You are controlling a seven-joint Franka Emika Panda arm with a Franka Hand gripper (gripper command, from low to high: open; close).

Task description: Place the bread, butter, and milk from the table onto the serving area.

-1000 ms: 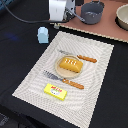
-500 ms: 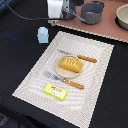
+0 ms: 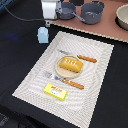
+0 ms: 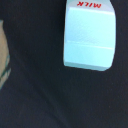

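Only the wrist view reads red "MILK" lettering on the pale blue-white gabled milk carton (image 4: pixel 89 36). The exterior view sets it (image 3: pixel 43 35) on dark table just off the beige striped placemat (image 3: pixel 95 92), beneath the gripper (image 3: pixel 48 22); finger state indiscernible.

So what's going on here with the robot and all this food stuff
The robot arm is going after the milk, which stands on the dark table just off the serving area. Its end effector hangs above the carton; whether it is open is not visible. The bread lies on the plate, and the butter lies on the mat near the fork.
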